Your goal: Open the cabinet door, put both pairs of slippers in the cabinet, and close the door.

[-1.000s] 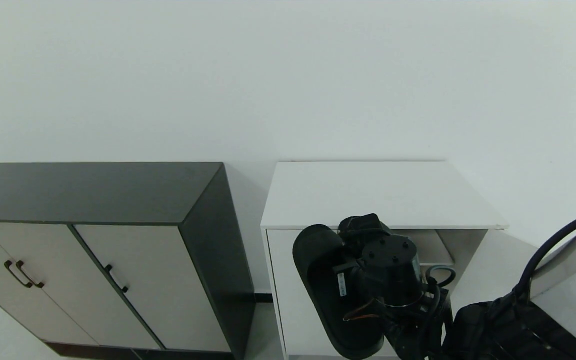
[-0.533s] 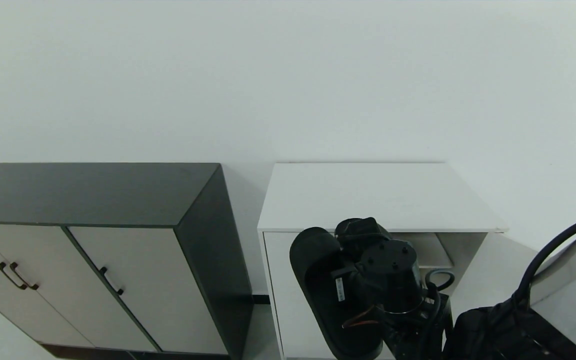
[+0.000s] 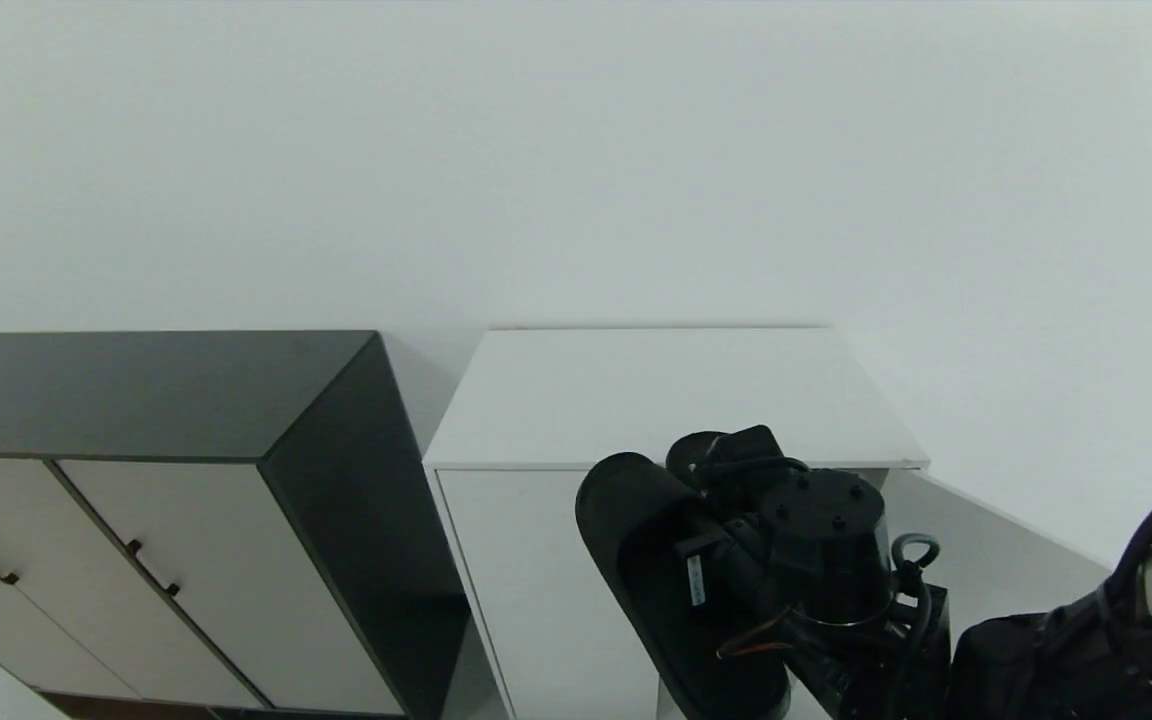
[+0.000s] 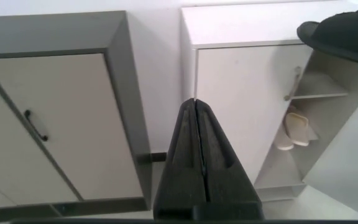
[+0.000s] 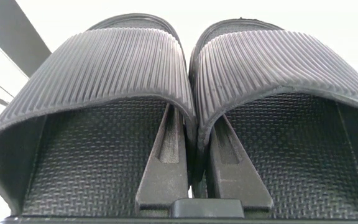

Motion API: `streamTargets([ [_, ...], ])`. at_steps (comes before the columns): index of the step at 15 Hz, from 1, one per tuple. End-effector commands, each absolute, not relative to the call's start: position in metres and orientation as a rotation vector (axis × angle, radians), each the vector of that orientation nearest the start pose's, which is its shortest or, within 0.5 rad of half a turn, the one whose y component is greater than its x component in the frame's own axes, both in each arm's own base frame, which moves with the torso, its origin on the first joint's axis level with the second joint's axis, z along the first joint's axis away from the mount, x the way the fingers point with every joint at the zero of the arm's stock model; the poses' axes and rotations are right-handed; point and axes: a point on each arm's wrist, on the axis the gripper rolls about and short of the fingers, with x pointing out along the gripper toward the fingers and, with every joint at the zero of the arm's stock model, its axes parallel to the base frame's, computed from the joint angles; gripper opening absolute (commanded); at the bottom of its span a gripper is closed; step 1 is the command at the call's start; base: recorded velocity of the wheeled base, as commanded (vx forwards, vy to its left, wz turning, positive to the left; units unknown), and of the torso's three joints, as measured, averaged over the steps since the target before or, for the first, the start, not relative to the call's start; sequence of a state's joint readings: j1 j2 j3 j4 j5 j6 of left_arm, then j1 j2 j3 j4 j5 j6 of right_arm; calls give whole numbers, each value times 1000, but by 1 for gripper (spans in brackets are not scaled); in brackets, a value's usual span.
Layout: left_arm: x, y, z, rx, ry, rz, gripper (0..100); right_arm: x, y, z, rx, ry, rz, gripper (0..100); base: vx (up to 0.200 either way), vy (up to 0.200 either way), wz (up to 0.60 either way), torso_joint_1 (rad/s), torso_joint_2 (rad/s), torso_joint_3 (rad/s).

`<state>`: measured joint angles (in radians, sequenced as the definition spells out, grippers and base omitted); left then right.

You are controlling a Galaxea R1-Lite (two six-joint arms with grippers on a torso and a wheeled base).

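A pair of black slippers [image 3: 666, 580] [image 5: 185, 74] hangs side by side in my right gripper [image 5: 196, 115]. It is shut on them, one finger inside each slipper, pinching their touching inner sides. They are held up before the front of the white cabinet [image 3: 636, 390] [image 4: 247, 68]. That cabinet's left door with its handle [image 4: 293, 84] is closed; its right side stands open onto shelves. A pale pair of slippers [image 4: 296, 127] lies on a lower shelf inside. My left gripper [image 4: 196, 106] is shut and empty, low in front of the white cabinet.
A black cabinet [image 3: 156, 390] [image 4: 48, 124] with pale doors and dark handles stands just left of the white one, with a narrow gap between them. A plain white wall [image 3: 576, 150] rises behind both. Dark cables [image 3: 1136, 540] arch at the right.
The head view has shifted, so both cabinets sit further left in the picture. The black slippers stay in my right gripper, now slightly lower and to the right.
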<state>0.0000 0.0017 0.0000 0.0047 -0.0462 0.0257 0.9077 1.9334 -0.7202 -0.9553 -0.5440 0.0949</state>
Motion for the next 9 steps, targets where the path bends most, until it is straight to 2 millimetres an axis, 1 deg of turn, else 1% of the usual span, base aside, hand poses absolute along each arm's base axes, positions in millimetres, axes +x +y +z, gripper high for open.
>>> streamTargets([
  [1, -23, -1, 75, 26, 6, -46, 0, 212, 252, 126, -63, 193, 354, 0, 0, -200, 0, 2, 2, 2],
  [6, -23, -1, 75, 26, 6, -46, 0, 210, 253, 126, -65, 196, 360, 0, 0, -200, 0, 3, 3, 1],
  [9, -23, -1, 75, 24, 6, -46, 0, 210, 253, 125, -66, 197, 360, 0, 0, 0, 0, 0, 0, 0],
])
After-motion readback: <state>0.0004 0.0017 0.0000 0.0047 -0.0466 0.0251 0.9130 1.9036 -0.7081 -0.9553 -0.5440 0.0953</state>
